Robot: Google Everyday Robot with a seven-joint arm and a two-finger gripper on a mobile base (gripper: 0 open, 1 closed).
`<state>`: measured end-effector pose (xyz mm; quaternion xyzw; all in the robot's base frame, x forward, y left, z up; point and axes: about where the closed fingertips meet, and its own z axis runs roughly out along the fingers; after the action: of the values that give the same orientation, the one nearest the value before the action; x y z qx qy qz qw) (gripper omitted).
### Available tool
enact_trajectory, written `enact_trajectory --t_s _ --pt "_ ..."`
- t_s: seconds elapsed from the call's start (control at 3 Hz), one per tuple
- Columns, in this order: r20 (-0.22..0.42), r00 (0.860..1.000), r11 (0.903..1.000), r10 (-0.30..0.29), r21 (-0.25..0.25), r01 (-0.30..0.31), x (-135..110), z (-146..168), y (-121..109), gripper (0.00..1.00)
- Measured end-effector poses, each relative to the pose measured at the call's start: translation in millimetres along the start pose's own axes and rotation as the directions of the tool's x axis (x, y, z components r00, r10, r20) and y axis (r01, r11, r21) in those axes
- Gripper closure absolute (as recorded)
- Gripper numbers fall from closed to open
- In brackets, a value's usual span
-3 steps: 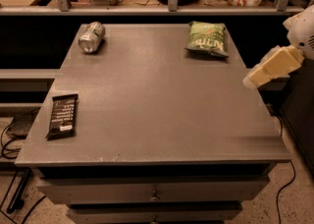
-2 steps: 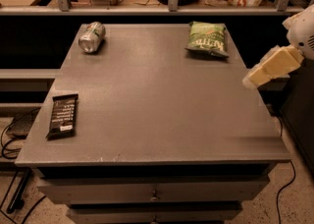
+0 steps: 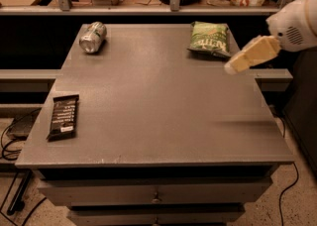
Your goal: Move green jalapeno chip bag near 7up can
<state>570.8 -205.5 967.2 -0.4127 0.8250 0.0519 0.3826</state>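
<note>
Grey table is filling most of what I am watching, with a cluttered shelf running behind its far edge and drawers below. The green jalapeno chip bag is lying flat at about 1 o'clock on the top, close to the far edge. The 7up can is lying on its side at about 11 o'clock, well apart from the bag, its shiny end facing me. The gripper is hanging over the right side at about 2 o'clock, just off the bag's 4 o'clock corner and not touching it. Whether it is apart or together I cannot tell.

I am judging the bag to be light, soft and crinkly, puffed with air, so a hard squeeze is likely crushing it and a shallow one slipping off. I am favouring a pinch across a sealed end or a raised fold, not the slick flat face. I am expecting the can to roll if nudged, so I am aiming to set the bag down beside it, short of contact. A dark bar wrapper is lying at 8 o'clock, well off the path, and nothing is standing between bag and can.
</note>
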Motion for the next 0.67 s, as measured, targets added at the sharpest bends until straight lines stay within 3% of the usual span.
enact_trajectory --t_s 0.33,0.67 --pt "0.076 0.996 0.9986 0.047 -0.027 -0.045 -27.2 41.0 -24.5 0.00" --pt "0.109 0.991 0.9963 0.079 -0.042 -0.075 -37.9 69.9 -47.2 0.00"
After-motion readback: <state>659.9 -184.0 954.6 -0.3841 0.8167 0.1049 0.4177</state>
